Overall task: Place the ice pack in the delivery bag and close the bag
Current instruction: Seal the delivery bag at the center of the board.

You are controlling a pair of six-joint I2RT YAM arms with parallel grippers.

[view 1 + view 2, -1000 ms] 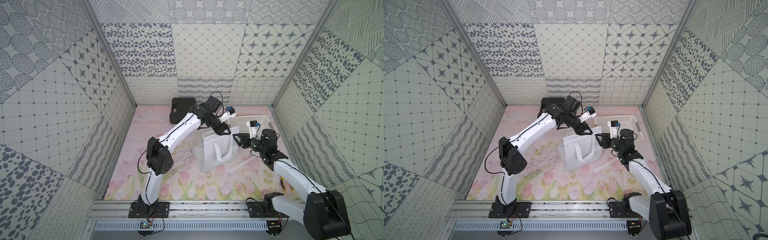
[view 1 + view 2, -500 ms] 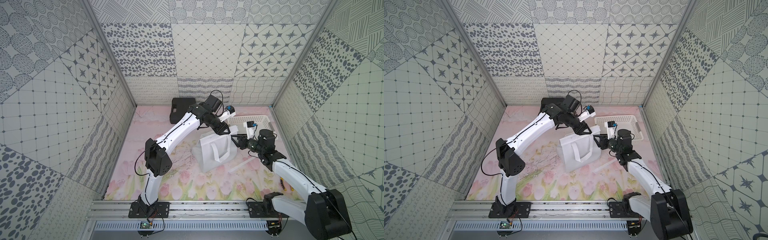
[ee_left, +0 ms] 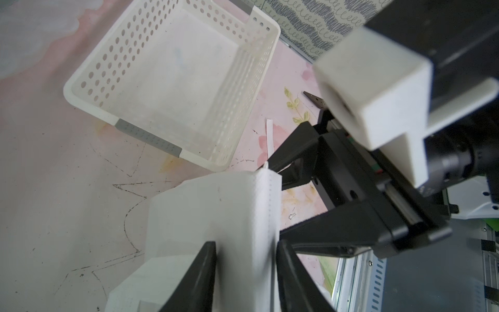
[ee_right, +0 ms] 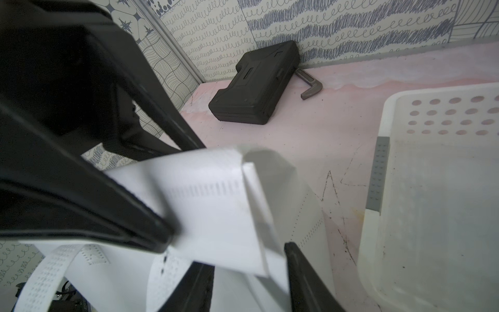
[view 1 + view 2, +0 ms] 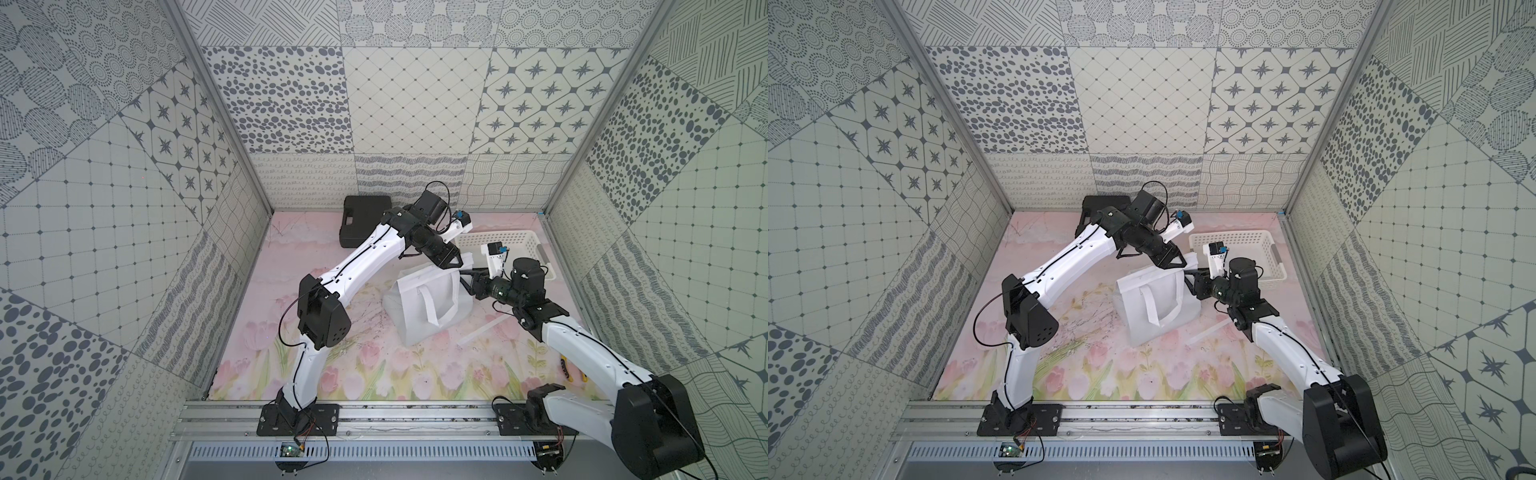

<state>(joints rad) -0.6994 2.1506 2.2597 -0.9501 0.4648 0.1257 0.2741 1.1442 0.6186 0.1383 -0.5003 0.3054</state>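
- The left pincer (image 5: 454, 266) comes down on the top edge of the delivery bag (image 5: 419, 303). In the left wrist view its jaws stand part-way apart, one on each side of a band of the bag's white fabric. I cannot tell whether they pinch it or only straddle it.
- The right pincer (image 5: 464, 279) is released. In the left wrist view its jaws are spread with bare desk showing between them, and only the tips reach the bag's edge. One tip touches the top corner.
- In both top views the bag lies at 7 o'clock from the left pincer and at 8 o'clock from the right one. Both pincers meet at the same end of its mouth.
- The bag stands upright on the desk (image 5: 332, 374). Its top edge runs roughly from 8 to 2 o'clock, and the pincers are at the 2 o'clock end.
- I judge the coming move turns on parting that edge. Neither arm is clearly nearer to it.
- I cannot pick out the ice pack in any view, and the bag's inside is hidden.
- Count:
  - two pincers
  - one bag, with one loop handle (image 5: 436, 307) showing
  - one white basket (image 5: 515, 243) at 2 o'clock from the bag
  - one black case (image 5: 365, 220) at 11 o'clock
  - one white strip (image 5: 478, 332) at 4 o'clock
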